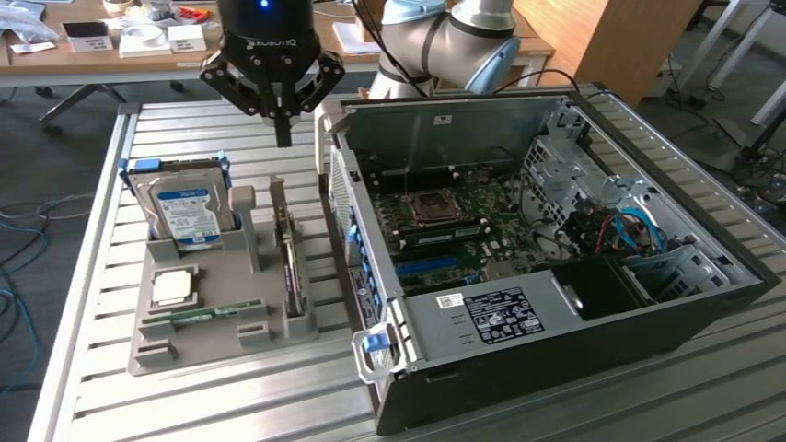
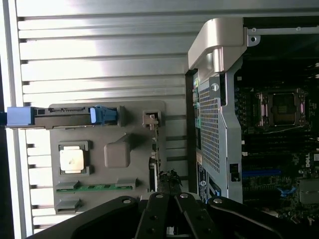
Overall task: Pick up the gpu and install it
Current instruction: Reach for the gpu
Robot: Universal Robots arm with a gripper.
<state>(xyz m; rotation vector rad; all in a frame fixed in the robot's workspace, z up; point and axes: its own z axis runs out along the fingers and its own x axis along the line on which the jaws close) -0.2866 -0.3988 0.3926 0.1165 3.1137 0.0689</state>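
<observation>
Black gripper (image 1: 283, 138) closed above gpu (image 1: 290, 262)

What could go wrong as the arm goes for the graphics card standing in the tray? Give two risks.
1. The fingers are shut above the thin, upright graphics card; lowered like that, they might strike its edge.
2. The card stands close beside the computer case, so a sideways slip could hit the case wall.

Hard drive (image 1: 187, 210), processor chip (image 1: 172, 287), memory stick (image 1: 199, 314)
</observation>
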